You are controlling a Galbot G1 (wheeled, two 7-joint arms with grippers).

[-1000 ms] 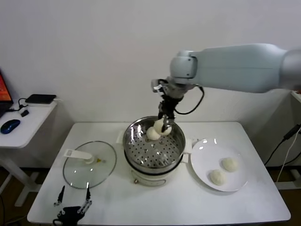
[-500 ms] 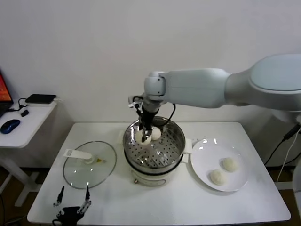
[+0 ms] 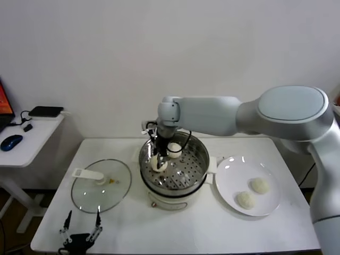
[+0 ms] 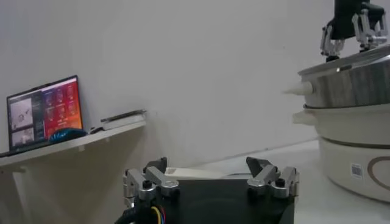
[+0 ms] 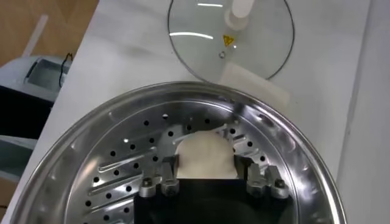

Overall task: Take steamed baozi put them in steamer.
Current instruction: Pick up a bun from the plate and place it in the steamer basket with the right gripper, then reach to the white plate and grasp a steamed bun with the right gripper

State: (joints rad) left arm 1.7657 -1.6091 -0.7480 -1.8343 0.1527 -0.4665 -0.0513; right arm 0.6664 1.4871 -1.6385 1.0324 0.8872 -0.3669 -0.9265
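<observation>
Now lowered onto the steamer (image 3: 197, 159) floor's left side, right gripper (image 3: 158, 161) opening around second baozi (image 3: 158, 163), release under way; left gripper (image 3: 81, 234) parked, fingers apart.

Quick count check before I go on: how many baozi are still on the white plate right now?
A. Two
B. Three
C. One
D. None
A. The head view shows two baozi lying on the white plate, while the right pincer is releasing another down inside the steamer near a bun already set there.
</observation>
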